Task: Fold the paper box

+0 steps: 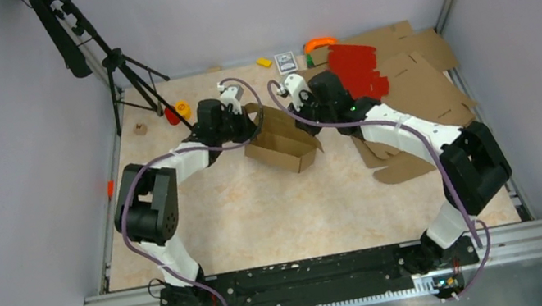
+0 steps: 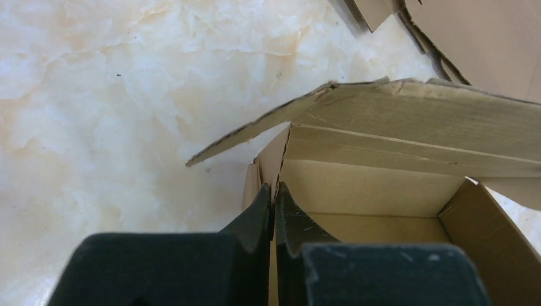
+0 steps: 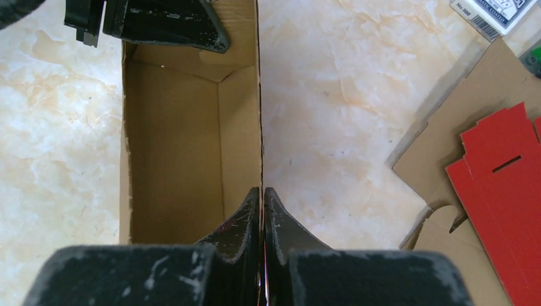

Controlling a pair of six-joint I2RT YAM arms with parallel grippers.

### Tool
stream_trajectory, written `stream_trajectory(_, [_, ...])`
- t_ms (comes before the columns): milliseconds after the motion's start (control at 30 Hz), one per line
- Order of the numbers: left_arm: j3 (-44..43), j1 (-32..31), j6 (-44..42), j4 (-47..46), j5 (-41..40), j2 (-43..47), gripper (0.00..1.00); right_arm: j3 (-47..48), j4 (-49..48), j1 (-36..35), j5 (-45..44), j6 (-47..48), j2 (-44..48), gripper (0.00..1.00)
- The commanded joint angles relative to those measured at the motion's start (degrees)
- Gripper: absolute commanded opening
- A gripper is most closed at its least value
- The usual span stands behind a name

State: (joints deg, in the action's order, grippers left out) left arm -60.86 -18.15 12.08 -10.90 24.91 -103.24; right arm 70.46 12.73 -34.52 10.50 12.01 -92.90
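Broadly, the marble-patterned table (image 1: 262, 221) is hemmed in by grey walls on three sides, and a wide stretch of bare top lies between the arms' bases and the work. Flat brown cardboard sheets (image 1: 421, 78) spread over the far right corner and reach down the right edge, their cut outlines overlapping. On top of them lie red cardboard sheets (image 1: 357, 68), close behind the right arm's wrist. A black tripod (image 1: 121, 70) stands at the far left edge.

The paper box (image 1: 283, 147) sits on the table just beyond the middle, between the two wrists, turned at an angle, its top open. In the left wrist view, one flap juts outward over the table with a ragged edge. To its near side, the tabletop is open.

The left gripper (image 2: 274, 191) is at one end of the box, its fingers pressed together on the thin upright wall there. The right gripper (image 3: 262, 194) pinches the top edge of a long side wall, fingers closed flat on the cardboard. A card pack (image 1: 285, 62) lies near the far edge.
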Motion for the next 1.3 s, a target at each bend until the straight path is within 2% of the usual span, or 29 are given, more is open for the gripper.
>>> stream_trajectory(0, [4.9, -1.1, 0.9, -3.6, -3.7, 3.8, 0.00, -2.3, -2.3, -3.0, -6.2, 1.6, 4.2, 0.02])
stream_trajectory(67, [7.2, -1.3, 1.2, -6.1, -5.0, 5.0, 0.00, -3.2, -3.0, -3.3, -7.3, 0.8, 5.1, 0.15])
stream_trajectory(167, [10.3, -1.4, 1.4, -9.2, -6.8, 6.8, 0.00, -2.6, -1.8, -3.4, -9.1, -2.1, 5.6, 0.26])
stream_trajectory(267, [13.8, -2.4, 0.8, -12.1, -10.6, 9.2, 0.00, -1.2, 1.6, -3.4, -12.2, -7.0, 5.9, 0.43])
stream_trajectory(400, [19.5, -4.6, -0.7, -18.9, -13.2, 13.2, 0.00, -1.4, 4.4, -3.3, -16.5, -10.9, 6.7, 0.46])
stream_trajectory(633, [21.9, -7.7, -2.5, -19.9, -18.7, 16.3, 0.00, -1.0, 7.2, -2.6, -17.5, -17.2, 6.1, 0.43])
stream_trajectory(767, [22.7, -9.3, -2.0, -19.6, -21.6, 16.7, 0.00, -2.6, 8.8, -2.6, -17.4, -20.3, 6.5, 0.60])
stream_trajectory(833, [22.7, -10.3, -2.6, -19.4, -22.8, 16.8, 0.00, -4.9, 8.0, -2.6, -18.9, -20.8, 7.9, 0.62])
stream_trajectory(933, [22.0, -11.0, -2.8, -18.5, -24.0, 16.3, 0.00, -7.2, 8.5, -2.6, -22.3, -21.3, 9.2, 0.62])
stream_trajectory(1033, [21.4, -11.5, -2.8, -17.9, -24.3, 15.9, 0.00, -8.7, 8.3, -2.6, -23.2, -22.3, 10.6, 0.57])
stream_trajectory(1267, [20.2, -12.5, -1.9, -16.0, -27.4, 15.3, 0.00, -7.3, 11.4, -2.6, -25.8, -26.4, 9.0, 0.50])
